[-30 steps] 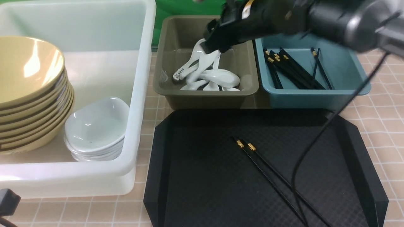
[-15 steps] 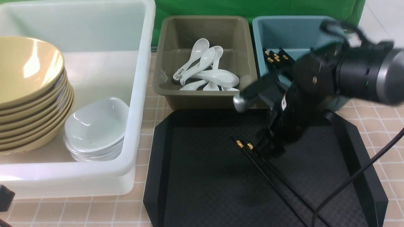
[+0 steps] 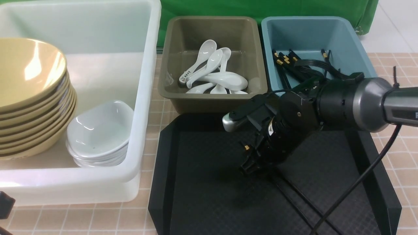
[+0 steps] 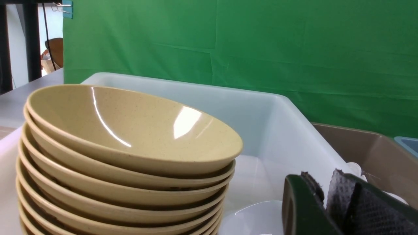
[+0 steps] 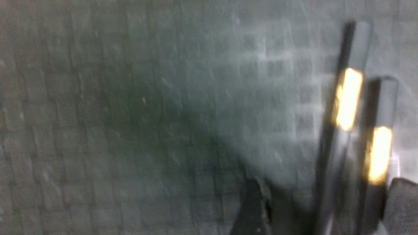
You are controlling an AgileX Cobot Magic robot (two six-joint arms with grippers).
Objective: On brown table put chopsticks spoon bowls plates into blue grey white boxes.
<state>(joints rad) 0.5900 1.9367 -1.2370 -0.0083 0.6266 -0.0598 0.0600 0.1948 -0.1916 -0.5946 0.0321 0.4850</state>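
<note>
Two black chopsticks (image 3: 295, 195) with gold bands lie on the black tray (image 3: 202, 195). My right gripper (image 3: 251, 166) is low over their banded ends. In the right wrist view it (image 5: 326, 209) stands open with both chopsticks (image 5: 346, 98) between its fingers. My left gripper (image 4: 321, 174) hangs by the white box (image 3: 143, 98), its pads nearly together. That box holds a stack of tan bowls (image 3: 29, 75) and small white plates (image 3: 98, 130). White spoons (image 3: 215, 78) lie in the grey box (image 3: 212, 101). More chopsticks (image 3: 287, 65) lie in the blue box (image 3: 326, 32).
The right arm's cable (image 3: 359, 182) trails across the tray's right side. The tray has raised rims, and the grey and blue boxes stand just behind it. A green curtain (image 4: 261, 49) hangs at the back. The tiled table (image 3: 398, 107) shows to the right.
My right arm has swung from above the grey box down to the tray, over the chopsticks' banded ends, and its jaws have spread wider. The left gripper has stayed put.
</note>
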